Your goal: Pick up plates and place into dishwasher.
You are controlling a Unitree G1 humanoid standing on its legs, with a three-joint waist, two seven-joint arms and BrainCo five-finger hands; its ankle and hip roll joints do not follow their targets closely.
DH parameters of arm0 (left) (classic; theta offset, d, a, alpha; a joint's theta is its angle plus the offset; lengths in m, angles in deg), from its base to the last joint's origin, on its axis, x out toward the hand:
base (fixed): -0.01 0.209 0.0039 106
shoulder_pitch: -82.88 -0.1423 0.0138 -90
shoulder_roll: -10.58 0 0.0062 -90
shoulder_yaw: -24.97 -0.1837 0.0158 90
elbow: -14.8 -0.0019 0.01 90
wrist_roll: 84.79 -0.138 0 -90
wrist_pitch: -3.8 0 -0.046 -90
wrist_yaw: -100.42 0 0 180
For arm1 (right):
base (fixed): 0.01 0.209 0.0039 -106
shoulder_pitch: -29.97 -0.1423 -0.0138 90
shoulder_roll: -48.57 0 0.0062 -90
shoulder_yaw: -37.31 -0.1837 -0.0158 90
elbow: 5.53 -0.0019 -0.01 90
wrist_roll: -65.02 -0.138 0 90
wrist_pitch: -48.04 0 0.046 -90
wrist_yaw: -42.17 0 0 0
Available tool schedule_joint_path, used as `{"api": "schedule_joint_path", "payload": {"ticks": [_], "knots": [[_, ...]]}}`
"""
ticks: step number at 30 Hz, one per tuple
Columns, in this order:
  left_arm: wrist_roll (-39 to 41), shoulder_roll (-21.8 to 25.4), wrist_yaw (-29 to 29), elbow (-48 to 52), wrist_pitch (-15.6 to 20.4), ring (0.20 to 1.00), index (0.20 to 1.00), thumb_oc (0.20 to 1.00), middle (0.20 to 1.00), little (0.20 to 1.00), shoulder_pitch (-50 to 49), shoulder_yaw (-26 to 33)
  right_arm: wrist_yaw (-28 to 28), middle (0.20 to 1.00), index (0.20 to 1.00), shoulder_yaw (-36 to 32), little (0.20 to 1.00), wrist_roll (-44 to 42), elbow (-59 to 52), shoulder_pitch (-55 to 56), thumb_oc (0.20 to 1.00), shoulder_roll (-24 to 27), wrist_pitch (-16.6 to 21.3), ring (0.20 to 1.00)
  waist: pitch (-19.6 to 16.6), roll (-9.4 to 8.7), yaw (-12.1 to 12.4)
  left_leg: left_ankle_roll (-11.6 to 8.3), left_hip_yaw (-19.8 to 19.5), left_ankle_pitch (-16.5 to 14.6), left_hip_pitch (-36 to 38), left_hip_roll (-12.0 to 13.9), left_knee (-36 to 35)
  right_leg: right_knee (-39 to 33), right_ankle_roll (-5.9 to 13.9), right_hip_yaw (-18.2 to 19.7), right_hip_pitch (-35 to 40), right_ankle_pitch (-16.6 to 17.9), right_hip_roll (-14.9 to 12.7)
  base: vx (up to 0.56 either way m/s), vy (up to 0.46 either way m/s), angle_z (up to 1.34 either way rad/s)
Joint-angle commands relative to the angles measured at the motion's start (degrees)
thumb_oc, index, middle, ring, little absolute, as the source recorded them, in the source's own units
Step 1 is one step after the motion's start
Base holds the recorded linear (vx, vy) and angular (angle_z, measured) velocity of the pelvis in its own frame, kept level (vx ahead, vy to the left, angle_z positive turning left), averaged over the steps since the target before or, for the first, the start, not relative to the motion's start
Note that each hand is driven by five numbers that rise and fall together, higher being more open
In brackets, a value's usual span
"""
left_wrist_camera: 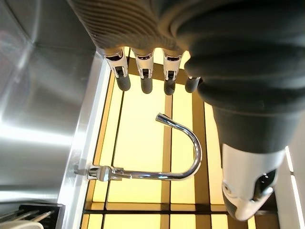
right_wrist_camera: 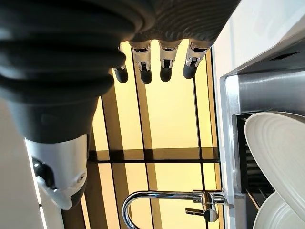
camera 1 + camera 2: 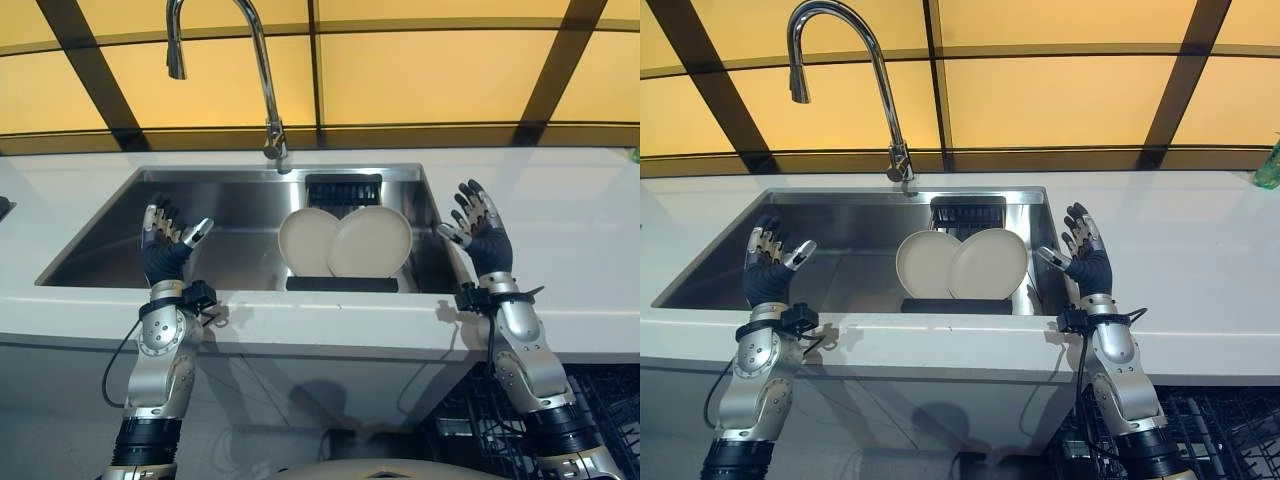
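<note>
Cream plates [image 3: 345,241] stand on edge in the steel sink [image 3: 120,240], frame centre, both hands apart from them. Left wrist view: left robot hand [image 1: 143,71] spread, empty. Right wrist view: right robot hand [image 2: 157,62] spread; reach the nearer plate's rim first.

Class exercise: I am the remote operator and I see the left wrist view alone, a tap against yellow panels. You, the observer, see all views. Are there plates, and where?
Observer: Yes, two cream plates stand on edge in a dark rack inside the sink, overlapping.
Operator: Is either hand holding one?
Observer: No. The right hand is raised, fingers straight, beside the sink's right end, holding nothing.
Operator: And my left hand?
Observer: The left hand is up over the sink's left part, fingers open, apart from the plates.
Operator: Any dishwasher?
Observer: A dark wire rack shows below the counter, at the robot's right.
</note>
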Motion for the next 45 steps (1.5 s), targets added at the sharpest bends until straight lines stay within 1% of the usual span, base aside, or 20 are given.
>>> {"api": "schedule_joint_path", "payload": {"ticks": [1, 4, 9, 11, 12, 13, 14, 16, 19, 20, 21, 25, 27, 32, 34, 37, 41, 45], "knots": [[1.65, 3.16, 3.24, 0.83, 2.5, 1.0, 1.0, 1.0, 1.0, 1.0, 2.32, 0.46, 0.17, 1.0, 1.0, -1.88, 1.0, 0.95, -2.74, -2.03, 1.0, -1.11, 3.22, 1.0, -1.28, -2.39, 1.94, 0.64, -2.04, -1.07, -0.7, 0.23, 0.06, 0.49, -2.22, -0.99, -2.05, 1.45, 1.14, 0.0, 0.0, 0.0], [1.38, 3.6, 3.95, 0.77, 1.94, 1.0, 1.0, 1.0, 1.0, 1.0, 2.61, 0.45, 0.04, 1.0, 1.0, -1.78, 1.0, 0.92, -2.38, -2.44, 1.0, -1.02, 3.25, 1.0, -1.47, -2.43, 1.94, 0.67, -2.04, -1.17, -0.57, 0.17, 0.06, 0.49, -2.26, -0.86, -1.96, 1.41, 1.22, 0.0, 0.0, 0.0], [-0.18, 4.87, 4.98, 0.79, 2.05, 1.0, 1.0, 1.0, 1.0, 1.0, 2.41, 0.84, 0.77, 1.0, 1.0, -1.98, 1.0, 0.52, -3.07, -1.97, 1.0, -0.35, 2.31, 1.0, -1.54, -2.59, 1.84, 0.74, -1.85, -1.14, 0.12, 0.32, 0.06, 0.49, -2.49, 0.11, -1.98, 1.35, 1.69, 0.0, -0.025, 0.0], [-1.08, 5.18, 5.49, 1.18, 1.79, 1.0, 1.0, 1.0, 1.0, 1.0, 2.21, 1.22, 1.24, 1.0, 1.0, -2.12, 1.0, 0.47, -3.27, -1.54, 1.0, -0.24, 2.21, 1.0, -1.56, -2.67, 1.69, 0.73, -2.12, -1.03, 0.3, 0.25, 0.24, 0.49, -2.89, 1.38, -2.1, 1.28, 2.47, 0.0, -0.062, -0.03], [-1.48, 5.27, 5.59, 1.28, 1.68, 1.0, 1.0, 1.0, 1.0, 1.0, 2.19, 1.31, 1.58, 1.0, 1.0, -2.23, 1.0, 0.37, -3.44, -1.43, 1.0, -0.09, 2.01, 1.0, -1.41, -2.84, 1.64, 0.7, -2.45, -0.54, -0.12, 0.12, 0.9, 0.52, -3.22, 2.14, -2.4, 1.79, 2.86, -0.02, -0.069, -0.05], [-1.57, 5.51, 5.71, 1.4, 1.58, 1.0, 1.0, 1.0, 1.0, 1.0, 2.1, 1.47, 1.78, 1.0, 1.0, -2.32, 1.0, 0.3, -3.76, -1.37, 1.0, 0.18, 1.62, 1.0, -1.25, -2.95, 1.7, 0.63, -3.0, -0.68, -0.38, -0.04, 1.68, 0.77, -3.44, 2.69, -2.39, 1.65, 3.15, -0.03, -0.07, -0.06], [-2.15, 5.65, 6.0, 1.13, 1.85, 1.0, 1.0, 1.0, 1.0, 1.0, 2.06, 1.71, 2.18, 1.0, 1.0, -2.33, 1.0, 0.19, -3.95, -1.53, 1.0, 0.65, 1.24, 1.0, -0.98, -3.17, 1.86, 0.65, -4.35, -1.22, -1.01, -0.6, 3.18, 1.05, -3.78, 3.44, -2.39, 1.53, 3.46, 0.0, -0.057, -0.11], [-2.82, 6.04, 5.92, 0.55, 2.57, 1.0, 1.0, 1.0, 1.0, 1.0, 1.81, 2.13, 2.35, 1.0, 1.0, -1.69, 1.0, 0.03, -3.99, -2.03, 1.0, 1.18, 0.99, 1.0, -0.59, -3.22, 2.29, 1.24, -7.01, -1.91, -1.49, -1.99, 4.24, 1.45, -4.08, 4.57, -2.35, 1.62, 3.9, 0.03, -0.033, -0.24], [-3.39, 6.89, 6.28, 0.53, 3.01, 1.0, 1.0, 1.0, 1.0, 1.0, 0.72, 3.43, 2.08, 1.0, 1.0, -0.73, 1.0, 0.08, -4.43, -2.52, 1.0, 1.24, 0.36, 1.0, -0.61, -2.82, 3.12, 2.59, -11.92, -1.75, -1.15, -4.23, 3.1, 1.63, -4.11, 7.01, -2.37, 1.66, 4.46, 0.06, 0.007, -0.49], [-3.59, 7.02, 6.42, 0.57, 3.04, 1.0, 1.0, 1.0, 1.0, 1.0, 0.58, 3.69, 2.07, 1.0, 1.0, -0.56, 1.0, 0.11, -4.43, -2.36, 1.0, 1.11, 0.43, 1.0, -0.67, -2.71, 3.17, 2.78, -12.43, -1.65, -1.06, -4.46, 2.82, 1.72, -4.08, 7.43, -2.43, 1.62, 4.52, 0.08, 0.051, -0.62], [-4.16, 7.2, 7.01, 0.65, 2.95, 1.0, 1.0, 1.0, 1.0, 1.0, 0.53, 3.95, 1.72, 1.0, 1.0, -0.38, 1.0, 0.38, -4.33, -1.92, 1.0, 0.78, 0.49, 1.0, -0.77, -2.53, 2.99, 2.88, -12.23, -1.57, -0.99, -4.48, 2.55, 1.74, -3.96, 7.74, -2.5, 1.58, 4.39, 0.07, 0.075, -0.51], [-5.69, 8.4, 7.03, -0.13, 1.91, 1.0, 1.0, 1.0, 1.0, 1.0, 2.13, 3.23, 1.4, 1.0, 1.0, -0.09, 1.0, 0.38, -4.33, -0.66, 1.0, 0.22, 0.03, 1.0, -0.93, -2.02, 1.47, 2.67, -9.17, -1.65, -0.39, -3.86, 1.85, 1.83, -3.36, 7.23, -2.8, 1.75, 3.51, 0.08, 0.111, -0.17], [-6.73, 9.67, 7.09, -0.65, 1.53, 1.0, 1.0, 1.0, 1.0, 1.0, 3.12, 3.02, 1.69, 1.0, 1.0, 0.04, 1.0, 0.72, -4.41, 0.08, 1.0, 0.19, -0.51, 1.0, -0.82, -1.72, 0.59, 2.75, -7.54, -1.98, 0.06, -3.97, 1.58, 1.85, -2.83, 6.95, -2.94, 1.86, 2.77, 0.1, 0.119, -0.01], [-9.27, 11.65, 6.47, -1.21, 2.67, 1.0, 1.0, 1.0, 1.0, 1.0, 3.15, 3.87, 2.23, 1.0, 1.0, -0.49, 1.0, 0.34, -4.6, 1.41, 1.0, 0.23, -1.49, 1.0, 0.03, -1.34, -1.06, 3.51, -4.67, -2.85, 0.87, -4.73, 1.23, 2.35, -1.66, 7.41, -4.0, 2.24, 1.09, 0.09, 0.102, -0.07], [-10.67, 12.48, 5.43, -1.47, 3.34, 1.0, 1.0, 1.0, 1.0, 1.0, 3.68, 3.8, 2.31, 1.0, 1.0, -0.22, 1.0, 0.65, -4.29, 1.68, 1.0, 0.1, -1.41, 1.0, 0.51, -1.16, -1.74, 3.79, -3.77, -3.14, 1.0, -5.01, 1.14, 2.55, -1.22, 7.91, -4.63, 2.47, 0.57, 0.05, 0.085, -0.22], [-12.41, 14.1, 4.87, -1.75, 3.24, 1.0, 1.0, 1.0, 1.0, 1.0, 4.93, 3.71, 2.59, 1.0, 1.0, -0.26, 1.0, 0.55, -3.76, 1.93, 1.0, 0.09, -1.16, 1.0, 1.25, -0.9, -2.76, 4.17, -2.34, -3.58, 1.36, -5.24, 0.88, 2.81, -0.56, 8.52, -5.36, 2.74, -0.06, 0.05, 0.047, -0.2], [-14.08, 16.01, 5.32, -1.55, 3.19, 1.0, 1.0, 1.0, 1.0, 1.0, 5.21, 4.04, 2.6, 1.0, 1.0, -0.63, 1.0, 0.27, -4.76, 2.97, 1.0, 0.04, -1.97, 1.0, 2.02, -0.57, -3.83, 4.63, -0.88, -4.52, 2.38, -5.18, 0.69, 3.85, -0.03, 8.96, -5.58, 1.83, -0.25, 0.1, -0.011, -0.17], [-15.99, 17.52, 4.68, -2.59, 3.47, 1.0, 1.0, 1.0, 1.0, 1.0, 6.69, 3.33, 2.78, 1.0, 1.0, -0.33, 1.0, 0.23, -5.07, 3.66, 1.0, 0.46, -1.96, 1.0, 2.76, -0.12, -4.98, 4.6, -0.28, -4.48, 2.45, -4.87, 0.67, 4.84, -0.21, 9.88, -6.21, 1.25, 0.54, 0.04, -0.081, -0.17]]}}
